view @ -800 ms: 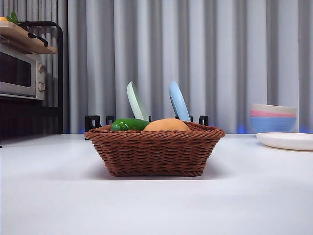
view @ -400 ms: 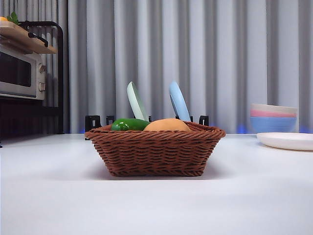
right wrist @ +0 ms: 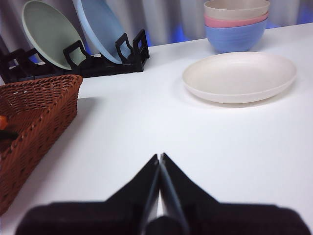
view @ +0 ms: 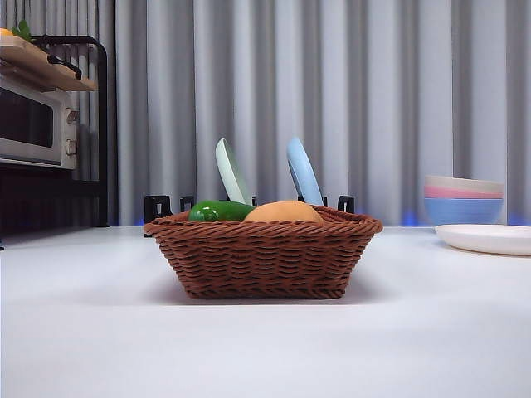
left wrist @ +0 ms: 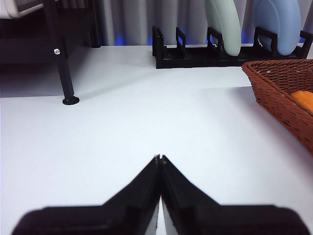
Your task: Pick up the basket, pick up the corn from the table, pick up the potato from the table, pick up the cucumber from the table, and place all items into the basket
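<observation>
Your stock, near to far: left tool (left wrist: 160,157) and right tool (right wrist: 160,155), jaws pressed together, empty, over bare surface (view: 265,348); basket (view: 262,257) mid-surface holding cucumber (view: 217,211) and potato (view: 282,211); behind it a plate rack (right wrist: 78,61); cream plate (right wrist: 239,77) and stacked bowls (right wrist: 236,24) to one side

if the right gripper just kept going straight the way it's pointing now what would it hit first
Probably nothing soon. The right gripper, shut and empty, points over bare table. The basket lies to one side, the cream plate to the other. Farther on the black plate rack may be first, but depth is unclear.
</observation>
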